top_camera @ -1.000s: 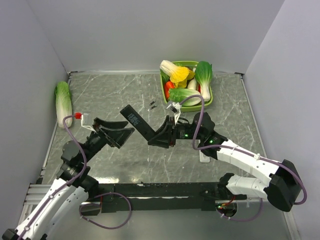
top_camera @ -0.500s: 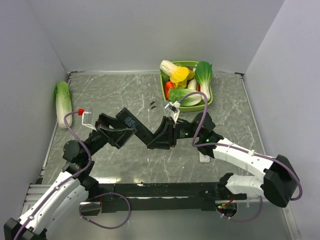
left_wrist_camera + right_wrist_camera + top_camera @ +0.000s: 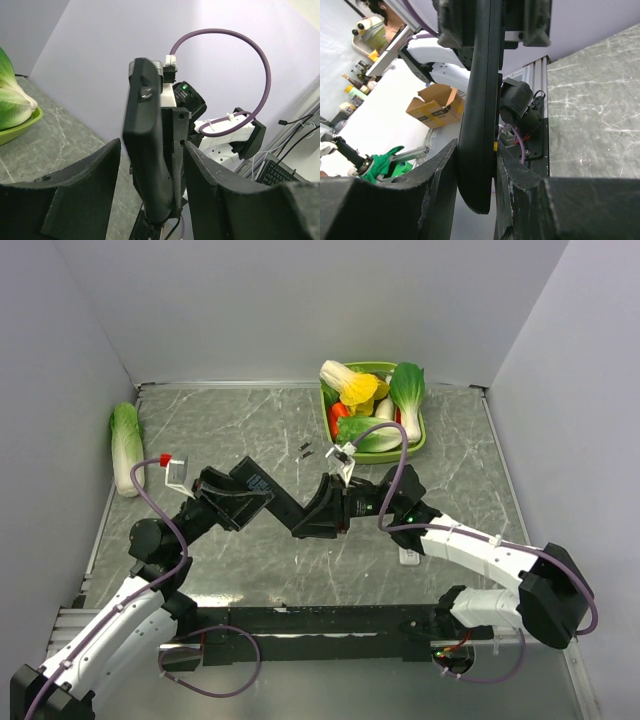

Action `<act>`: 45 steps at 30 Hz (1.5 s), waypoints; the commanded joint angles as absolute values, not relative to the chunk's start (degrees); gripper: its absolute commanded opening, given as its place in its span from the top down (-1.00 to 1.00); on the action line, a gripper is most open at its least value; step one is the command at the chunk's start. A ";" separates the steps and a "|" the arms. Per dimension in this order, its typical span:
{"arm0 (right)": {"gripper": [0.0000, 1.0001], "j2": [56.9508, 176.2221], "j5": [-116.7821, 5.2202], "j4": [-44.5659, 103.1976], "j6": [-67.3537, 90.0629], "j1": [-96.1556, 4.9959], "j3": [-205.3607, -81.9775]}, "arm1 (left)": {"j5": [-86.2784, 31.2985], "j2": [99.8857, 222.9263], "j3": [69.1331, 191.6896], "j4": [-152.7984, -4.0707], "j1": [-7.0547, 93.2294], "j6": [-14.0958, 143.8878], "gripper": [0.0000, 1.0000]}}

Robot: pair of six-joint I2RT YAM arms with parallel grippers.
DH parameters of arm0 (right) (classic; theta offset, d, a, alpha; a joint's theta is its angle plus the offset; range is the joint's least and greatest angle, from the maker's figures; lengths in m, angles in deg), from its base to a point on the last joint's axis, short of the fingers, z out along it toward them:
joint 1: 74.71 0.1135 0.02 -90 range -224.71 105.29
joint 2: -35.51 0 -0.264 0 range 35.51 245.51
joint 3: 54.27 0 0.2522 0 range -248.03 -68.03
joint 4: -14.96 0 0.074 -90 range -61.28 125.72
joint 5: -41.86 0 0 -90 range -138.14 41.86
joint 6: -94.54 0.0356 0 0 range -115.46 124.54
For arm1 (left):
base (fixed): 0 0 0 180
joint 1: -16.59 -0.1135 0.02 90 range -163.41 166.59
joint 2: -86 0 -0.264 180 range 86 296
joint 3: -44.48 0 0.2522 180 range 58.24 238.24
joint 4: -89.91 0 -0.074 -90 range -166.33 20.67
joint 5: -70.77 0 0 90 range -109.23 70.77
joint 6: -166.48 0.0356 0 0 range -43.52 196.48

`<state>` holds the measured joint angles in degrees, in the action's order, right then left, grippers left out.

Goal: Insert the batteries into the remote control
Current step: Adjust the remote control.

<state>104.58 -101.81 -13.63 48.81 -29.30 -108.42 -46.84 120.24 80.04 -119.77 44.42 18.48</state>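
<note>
Right jaws: pinching the remote (image 3: 281,499) at the end nearer the arm bases. Both fingers (image 3: 437,185) lie flat against its faces in my wrist view.
Left jaws: partly spread, astride the remote's other end. I see a gap low down beside one finger (image 3: 80,195), so I cannot tell whether they press it.
Remote: held up off the table (image 3: 230,420), bridging the two pairs of jaws, edge-on to both wrist cameras.
Dark bits (image 3: 305,449): two, on the table just beyond the span between the jaws.
Basket (image 3: 418,446): green, full of vegetables, beyond the right jaws and apart from them.
Cabbage (image 3: 126,445): beyond the left jaws and out to their left, by the wall.
</note>
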 commanded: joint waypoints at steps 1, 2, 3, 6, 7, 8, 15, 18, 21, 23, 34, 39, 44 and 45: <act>1.00 105.38 -102.19 -16.63 48.13 -28.65 -109.34 | -47.53 120.01 79.87 -122.82 44.45 18.03 -0.13; 1.00 105.81 -102.19 -16.98 48.22 -28.65 -109.43 | -47.53 120.10 79.78 -123.00 44.45 17.94 -0.10; 1.00 106.17 -102.11 -17.68 48.74 -28.39 -109.34 | -47.62 120.19 79.69 -123.35 44.45 17.77 -0.04; 1.00 107.13 -101.67 -18.82 49.71 -28.39 -109.43 | -47.88 120.45 79.42 -123.53 44.45 17.50 0.08; 1.00 107.31 -101.67 -19.09 49.72 -28.30 -109.43 | -47.79 120.45 79.25 -123.44 44.45 17.50 0.11; 1.00 107.75 -101.67 -19.18 49.98 -28.21 -109.52 | -47.71 120.37 79.16 -123.53 44.45 17.41 0.14; 0.92 108.98 -100.36 -18.40 49.63 -27.95 -109.70 | -46.83 119.40 79.42 -120.72 44.45 19.52 0.94; 0.34 107.40 -97.54 -10.94 45.68 -28.04 -109.87 | -44.64 117.38 79.86 -115.37 44.45 23.03 0.96; -0.33 105.12 -91.57 -0.92 40.50 -27.95 -110.57 | -39.98 114.13 80.39 -106.15 44.45 28.39 0.97; -0.74 103.71 -86.04 5.65 37.60 -28.04 -111.19 | -35.17 111.77 80.39 -99.49 44.45 32.24 0.96; -0.99 107.13 -60.90 21.50 36.79 -26.46 -115.23 | -21.96 113.94 74.24 -93.20 44.71 38.07 0.97; -0.99 112.22 -54.12 22.05 40.57 -24.44 -117.08 | -16.79 116.32 70.11 -96.10 45.68 37.01 0.96; -0.98 117.59 -52.97 21.34 43.56 -22.77 -119.36 | -10.98 117.81 68.61 -96.02 48.40 37.80 0.97; -0.97 119.25 -52.54 21.34 43.74 -22.33 -120.41 | -9.84 117.99 68.53 -95.84 48.93 38.06 0.97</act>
<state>115.21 -56.26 21.63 41.05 -23.90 -115.93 -16.55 117.68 68.18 -92.10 47.00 36.62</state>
